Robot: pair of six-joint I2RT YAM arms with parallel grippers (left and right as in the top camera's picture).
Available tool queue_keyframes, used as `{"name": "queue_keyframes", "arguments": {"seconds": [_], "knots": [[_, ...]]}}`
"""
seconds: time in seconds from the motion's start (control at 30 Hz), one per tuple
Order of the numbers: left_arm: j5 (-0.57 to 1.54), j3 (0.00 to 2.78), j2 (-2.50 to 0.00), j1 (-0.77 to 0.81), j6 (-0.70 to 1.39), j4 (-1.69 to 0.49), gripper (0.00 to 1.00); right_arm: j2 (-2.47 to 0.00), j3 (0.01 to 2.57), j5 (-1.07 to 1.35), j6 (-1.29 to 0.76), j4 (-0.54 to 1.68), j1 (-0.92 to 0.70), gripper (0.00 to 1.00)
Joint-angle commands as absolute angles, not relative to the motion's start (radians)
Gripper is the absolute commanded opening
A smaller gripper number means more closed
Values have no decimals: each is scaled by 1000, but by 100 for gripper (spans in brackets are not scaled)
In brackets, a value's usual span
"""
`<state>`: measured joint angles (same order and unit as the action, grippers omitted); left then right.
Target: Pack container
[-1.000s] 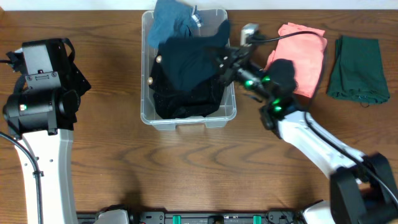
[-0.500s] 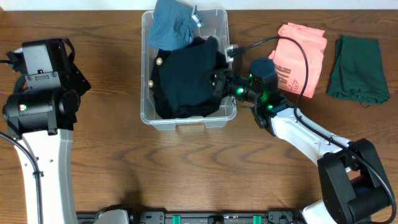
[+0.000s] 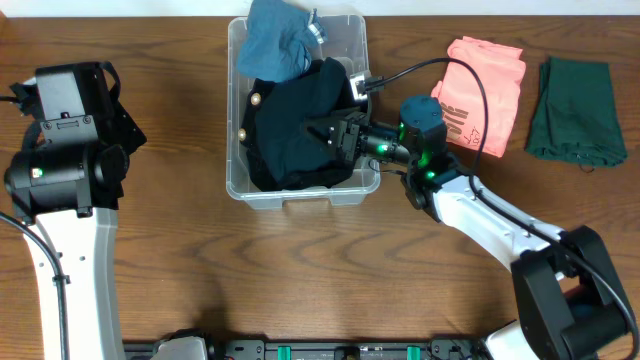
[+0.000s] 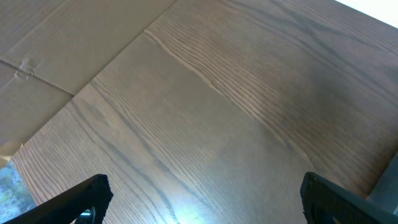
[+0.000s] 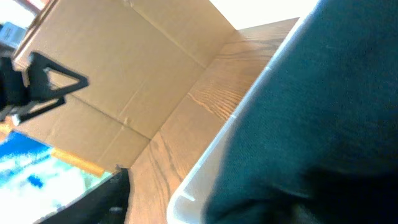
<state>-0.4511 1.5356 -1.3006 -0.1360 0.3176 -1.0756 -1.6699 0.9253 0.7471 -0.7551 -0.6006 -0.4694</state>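
Container (image 3: 236,60) sits on the desk (image 3: 300,270) near its far edge. Inside it the right jaws, clenched on the dark garment (image 3: 290,140) a second ago, now stand released just above that cloth, which has settled lower beside the blue garment (image 3: 275,40). Left jaws stay spread over bare wood.

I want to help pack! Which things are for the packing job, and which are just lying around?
For the job: container, blue garment and dark garment inside it, right hand over the dark one; probably pink garment and green garment, waiting.
Lying about: left hand, cardboard.
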Motion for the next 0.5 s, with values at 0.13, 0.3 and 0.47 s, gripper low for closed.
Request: {"name": "queue_keyframes", "arguments": {"seconds": [0.13,0.3,0.47], "knots": [[-456,1541,-1302,-141,324,-1080,98,-1444,930,671,-666,-523,-478,94],[-456,1541,-1302,-141,324,-1080,98,-1347,930,417,-541,-271,-476,93],[-456,1541,-1302,-141,324,-1080,98,-1363,930,365,-496,-216,-476,89]]}}
